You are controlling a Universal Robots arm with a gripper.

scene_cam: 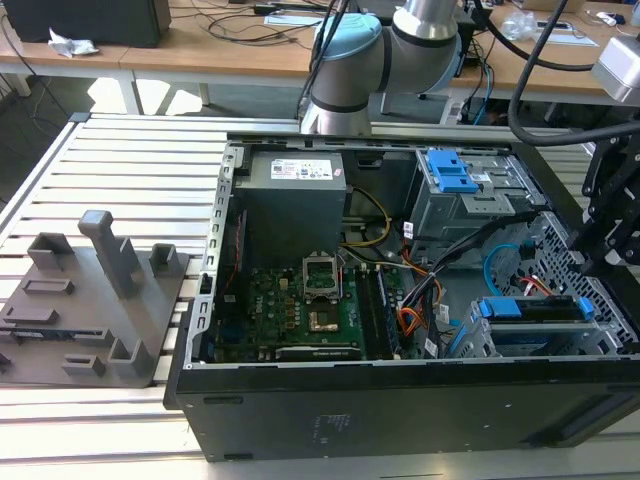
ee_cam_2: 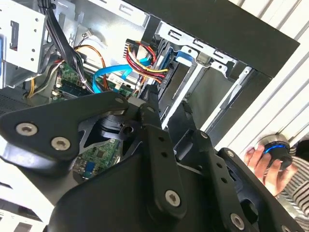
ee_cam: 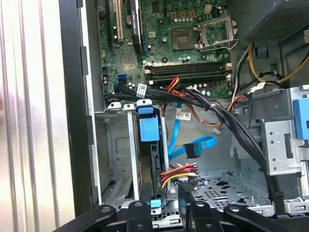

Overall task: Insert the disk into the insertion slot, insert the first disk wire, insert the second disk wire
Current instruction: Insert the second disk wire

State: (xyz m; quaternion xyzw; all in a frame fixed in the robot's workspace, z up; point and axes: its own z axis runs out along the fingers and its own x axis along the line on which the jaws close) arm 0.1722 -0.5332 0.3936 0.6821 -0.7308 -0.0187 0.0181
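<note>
One open computer case (scene_cam: 400, 420) lay on the slatted bench (scene_cam: 130, 170). In its near corner on the exterior view's right, the insertion slot (scene_cam: 476, 344) held the disk (scene_cam: 530, 308). The pincer (ee_cam_2: 169, 102) hung over that corner, part open. A blue cable (ee_cam: 193, 147) and red-yellow wires (ee_cam: 179, 170) ran beside the disk.

Blue-framed disk (scene_cam: 535, 309), seated in grey perforated insertion slot (scene_cam: 472, 338)

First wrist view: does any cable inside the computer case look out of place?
Yes. The blue data cable ends in a free connector, apart from the disk seated in the insertion slot. The coloured power wires beside it seem unplugged too.
</note>
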